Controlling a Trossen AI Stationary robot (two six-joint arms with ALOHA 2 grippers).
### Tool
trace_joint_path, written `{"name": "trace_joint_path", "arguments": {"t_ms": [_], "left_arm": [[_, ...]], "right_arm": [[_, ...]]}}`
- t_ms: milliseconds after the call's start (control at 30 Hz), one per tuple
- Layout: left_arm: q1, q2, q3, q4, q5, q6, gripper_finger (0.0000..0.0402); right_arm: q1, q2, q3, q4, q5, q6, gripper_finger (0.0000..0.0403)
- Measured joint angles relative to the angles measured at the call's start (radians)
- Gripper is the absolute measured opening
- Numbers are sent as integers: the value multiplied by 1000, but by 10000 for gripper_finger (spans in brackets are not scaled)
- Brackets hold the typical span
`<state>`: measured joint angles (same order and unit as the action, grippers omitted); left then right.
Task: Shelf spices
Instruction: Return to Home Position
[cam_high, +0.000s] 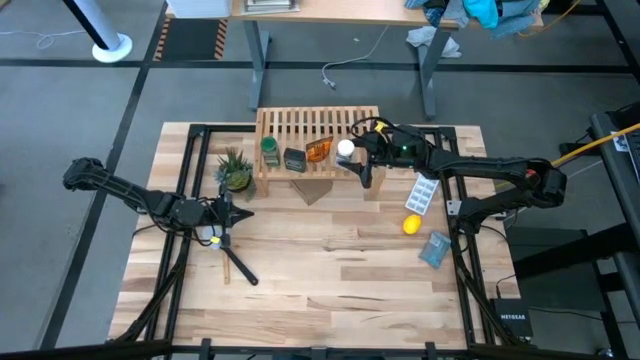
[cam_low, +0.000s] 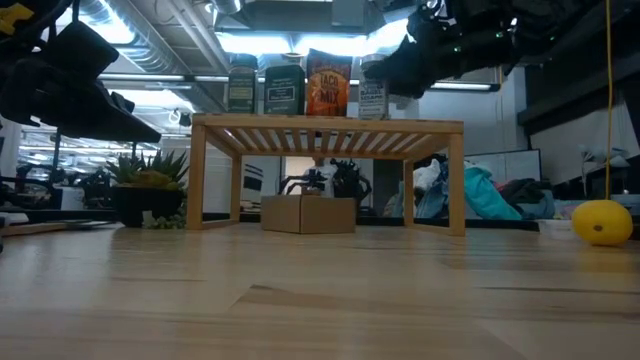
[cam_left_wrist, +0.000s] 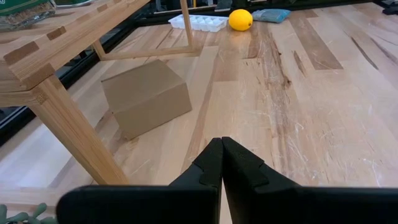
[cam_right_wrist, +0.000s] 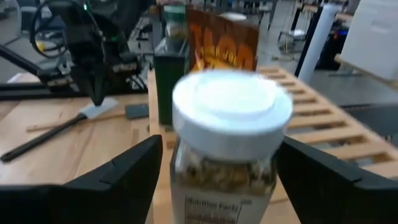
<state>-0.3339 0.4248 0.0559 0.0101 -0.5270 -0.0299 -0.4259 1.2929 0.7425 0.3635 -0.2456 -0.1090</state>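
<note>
looks all but finished. on top of the shelf (cam_high: 318, 125), in one row: green-lidded jar (cam_high: 269, 150), dark tin (cam_high: 294, 159), orange packet (cam_high: 318, 150), white-capped jar (cam_high: 346, 148), all upright in the low view. no spice seen anywhere off the shelf. right gripper (cam_right_wrist: 221, 180) over the shelf at the white-capped end, released, fingers (cam_right_wrist: 118, 180) spread to either side of that jar and seemingly clear of it. left gripper (cam_left_wrist: 222, 155) clenched on nothing, low over the desk (cam_high: 330, 260) in front of the shelf, toward its green-lidded end. placing judged done; left to do, probably only lifting the right arm up and away from the shelf without brushing the white-capped jar, then parking both arms. worth watching: little room between the spread fingers and the jar.
</note>
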Motion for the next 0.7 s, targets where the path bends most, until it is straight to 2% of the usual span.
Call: {"name": "trace_joint_path", "arguments": {"t_ms": [200,433,567,700], "left_arm": [[0,0,0,0,0,1,1],[0,-3,0,4,0,34,1],[0,-19,5,32,0,84,1],[0,-57,57,35,0,178,1]], "right_arm": [[0,-51,0,15,-4,6,306],[0,-197,0,-4,-116,60,307],[0,-299,1,-73,-153,63,307],[0,-404,1,-214,-156,72,307]]}}
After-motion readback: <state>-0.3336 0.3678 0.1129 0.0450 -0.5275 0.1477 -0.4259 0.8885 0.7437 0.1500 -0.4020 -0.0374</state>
